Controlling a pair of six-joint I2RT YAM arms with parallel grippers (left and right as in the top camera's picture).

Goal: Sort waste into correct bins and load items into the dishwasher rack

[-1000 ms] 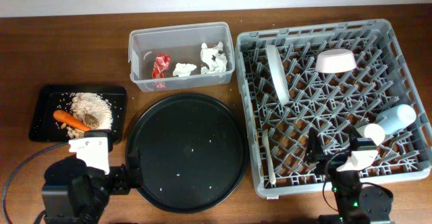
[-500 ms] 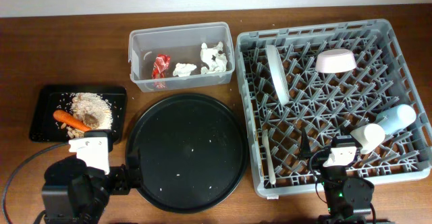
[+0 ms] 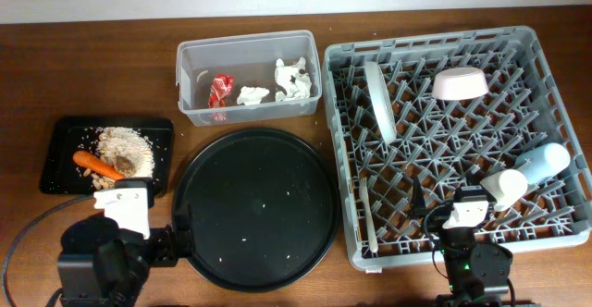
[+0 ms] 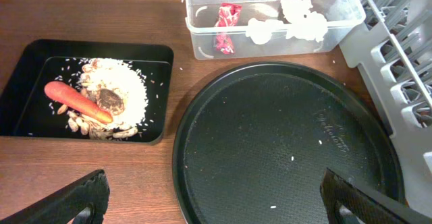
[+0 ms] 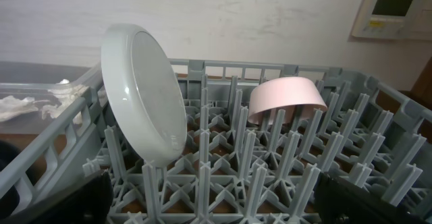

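Observation:
The grey dishwasher rack (image 3: pixel 425 35) fills the right side. In it a pale plate (image 3: pixel 379 99) stands on edge, a pinkish bowl (image 3: pixel 460 84) lies upside down, and a white cup (image 3: pixel 507 186) and a light blue cup (image 3: pixel 546 162) lie at the right. A pale fork (image 3: pixel 368 216) rests along its left front. The clear tub (image 3: pixel 190 62) holds a red wrapper (image 3: pixel 219 91) and white tissues (image 3: pixel 293 78). Carrot (image 3: pixel 97 165), rice crumbs (image 3: pixel 120 142) and a brown lump (image 4: pixel 110 100) lie in the black tray (image 3: pixel 55 159). My left gripper (image 4: pixel 216 200) is open above the round tray's left edge. My right gripper (image 5: pixel 219 200) is open over the rack's front tines.
A big round black tray (image 3: pixel 254 210) with a few stray rice grains lies between the black tray and the rack. Both arm bases stand at the table's front edge. The table top is bare brown wood around the containers.
The right arm moved down and a little left, then stayed still. The left arm has not moved.

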